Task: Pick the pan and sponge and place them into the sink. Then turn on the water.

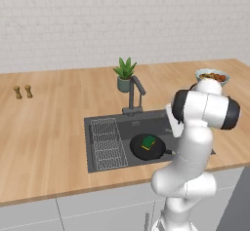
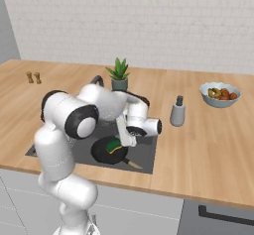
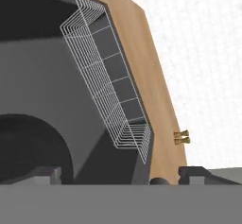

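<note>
My claw (image 2: 120,139) hangs wide and empty above the dark grey recessed sink (image 1: 112,124). The round black frying pan (image 1: 158,149) lies inside, carrying the green-and-yellow sponge (image 1: 148,142), so the angular dark faucet (image 1: 135,94) comes next, I judge.

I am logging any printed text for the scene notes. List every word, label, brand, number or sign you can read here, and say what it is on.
None: no readable text, label, brand, number or sign appears in any view.
The grey shaker, bowl of food, plant pot, faucet, sink, pan and sponge all have plain, unmarked surfaces.
The two small brown shakers are too small to show any marking.
</note>
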Controlling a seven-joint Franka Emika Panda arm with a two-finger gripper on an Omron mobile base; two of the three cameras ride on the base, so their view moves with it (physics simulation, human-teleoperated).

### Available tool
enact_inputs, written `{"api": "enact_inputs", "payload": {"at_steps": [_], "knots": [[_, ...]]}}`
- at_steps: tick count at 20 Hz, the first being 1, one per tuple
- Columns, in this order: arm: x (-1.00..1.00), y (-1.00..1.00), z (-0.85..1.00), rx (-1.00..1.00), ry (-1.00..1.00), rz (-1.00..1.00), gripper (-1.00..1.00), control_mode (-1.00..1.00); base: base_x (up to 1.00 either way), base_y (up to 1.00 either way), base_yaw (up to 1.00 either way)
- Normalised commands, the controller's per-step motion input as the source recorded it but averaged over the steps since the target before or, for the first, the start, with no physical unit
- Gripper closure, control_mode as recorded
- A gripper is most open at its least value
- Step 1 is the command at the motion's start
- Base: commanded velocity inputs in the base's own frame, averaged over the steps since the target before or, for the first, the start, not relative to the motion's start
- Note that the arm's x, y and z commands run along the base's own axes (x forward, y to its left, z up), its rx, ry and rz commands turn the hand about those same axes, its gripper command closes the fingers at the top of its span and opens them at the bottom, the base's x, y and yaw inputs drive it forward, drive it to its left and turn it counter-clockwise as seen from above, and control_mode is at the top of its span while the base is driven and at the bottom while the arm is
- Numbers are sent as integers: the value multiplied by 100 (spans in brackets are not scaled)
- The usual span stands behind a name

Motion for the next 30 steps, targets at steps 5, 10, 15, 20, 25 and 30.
{"api": "enact_inputs", "payload": {"at_steps": [5,10,15,20,25,30], "knots": [[-89,-6,41,24,-28,-6,-100,-100,0,0,0],[-45,-15,26,44,-4,-11,-100,-100,0,0,0],[-19,-14,26,43,10,0,-100,-100,0,0,0],[0,-2,36,34,27,0,-100,-100,0,0,0],[0,-2,27,22,47,0,-100,-100,0,0,0],[8,0,15,10,49,0,-100,-100,0,0,0]]}}
